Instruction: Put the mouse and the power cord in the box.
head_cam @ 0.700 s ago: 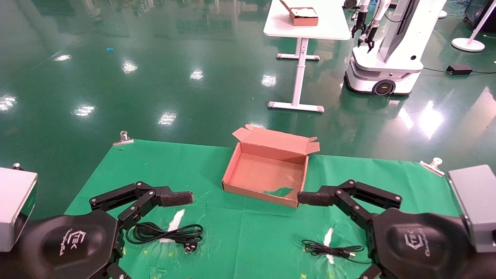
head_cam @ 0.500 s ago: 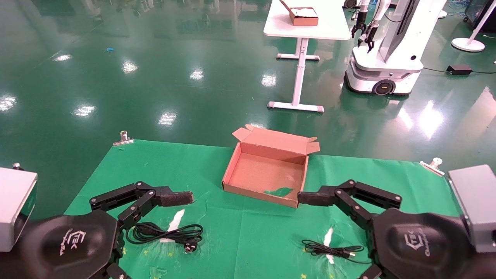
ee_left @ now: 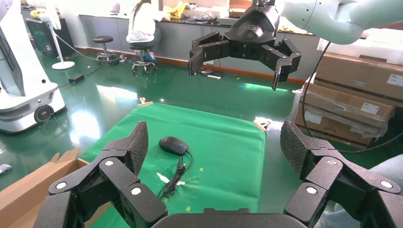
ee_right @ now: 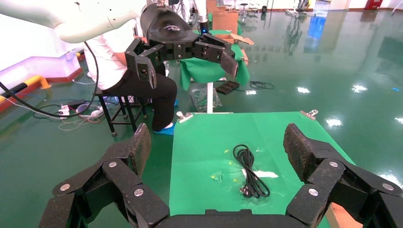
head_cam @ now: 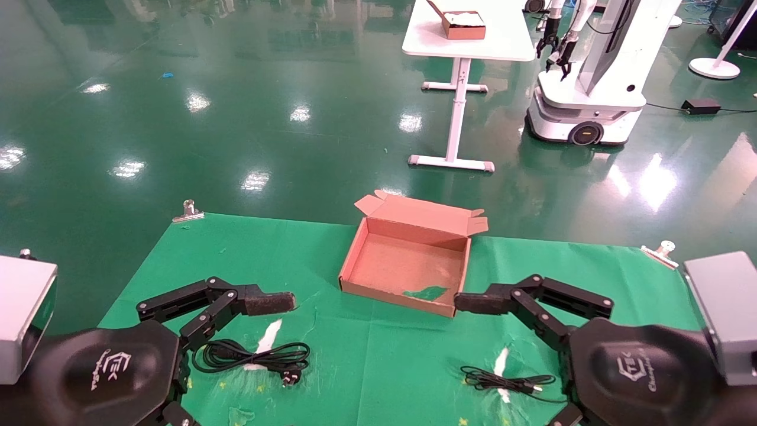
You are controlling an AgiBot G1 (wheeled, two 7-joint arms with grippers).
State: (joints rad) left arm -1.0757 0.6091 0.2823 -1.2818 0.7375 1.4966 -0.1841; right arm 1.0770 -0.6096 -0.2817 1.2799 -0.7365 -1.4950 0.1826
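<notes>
The power cord (head_cam: 251, 356) lies in one looped bundle at seven o'clock on the green cloth (head_cam: 366, 355), just under my left gripper (head_cam: 233, 322), whose fingers are spread and empty. The mouse (ee_left: 173, 145) sits at five o'clock, below my right gripper (head_cam: 532, 331), also spread wide, with its thin cable (head_cam: 505, 381) trailing inward. Neither is gripped yet. I judge the cord should be taken where its loops bunch, so nothing dangles over the rim; the mouse by its body, not its cable. At twelve o'clock, the box (head_cam: 408, 260) stands open and empty. One cord, one mouse, one box.
</notes>
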